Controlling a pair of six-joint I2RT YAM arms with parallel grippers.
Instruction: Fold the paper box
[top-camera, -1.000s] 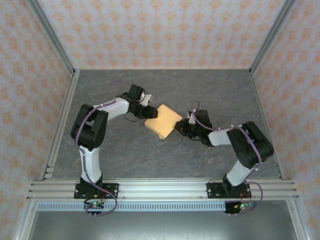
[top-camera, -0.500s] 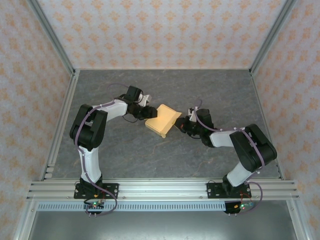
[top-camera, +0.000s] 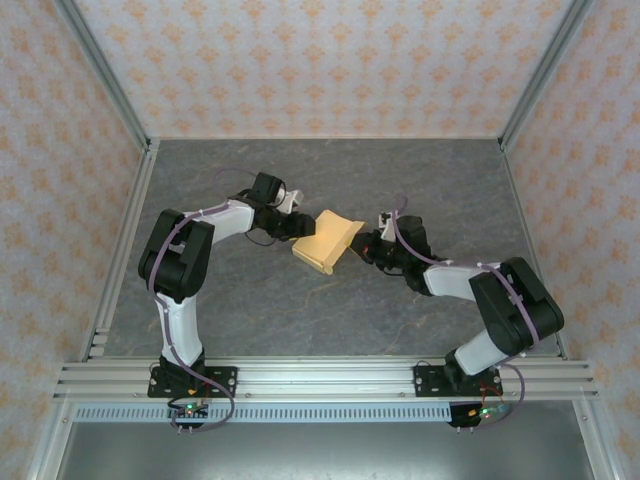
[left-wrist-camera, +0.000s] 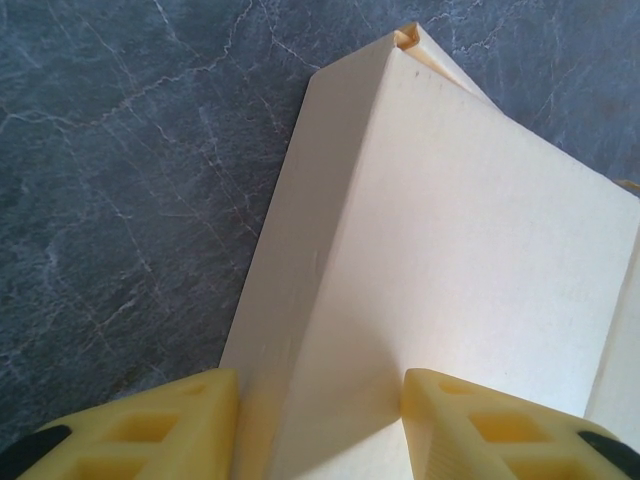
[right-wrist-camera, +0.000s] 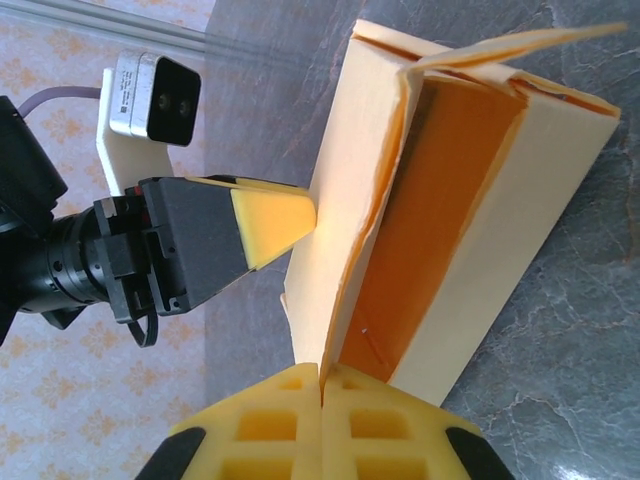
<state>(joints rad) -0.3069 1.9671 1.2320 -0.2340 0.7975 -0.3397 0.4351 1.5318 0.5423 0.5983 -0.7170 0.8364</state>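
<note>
Patterned walls (top-camera: 320, 60) close in a grey marbled bench (top-camera: 300, 320). From above I see the paper box (top-camera: 326, 242) mid-bench between both arms, tilted. I can't tell whether its low end touches the surface. Left fingers (top-camera: 298, 228) meet it from the far left and right fingers (top-camera: 360, 249) from the right. Both forearms lie low and reach inward, elbows bent out to the sides.

Left wrist now: the left fingers (left-wrist-camera: 170, 425) stand part-open astride the paper box (left-wrist-camera: 450, 230), a pad pressed to each side of the pale card, so I call that a grip on the body. A creased corner runs away from the camera over the bench.

Right wrist: the right fingers (right-wrist-camera: 270, 430) are closed tight together, with the thin side flap (right-wrist-camera: 345, 180) nipped in the seam between them. The orange interior opens beside it. One left finger (right-wrist-camera: 270, 225) touches the outer wall opposite.

My read is that I'm turning this flap in along its crease. To do it well I'd use the left hold as the anchor and swing the right wrist about the crease line rather than pull. I'd go gently, since thin card buckles or tears easily.
</note>
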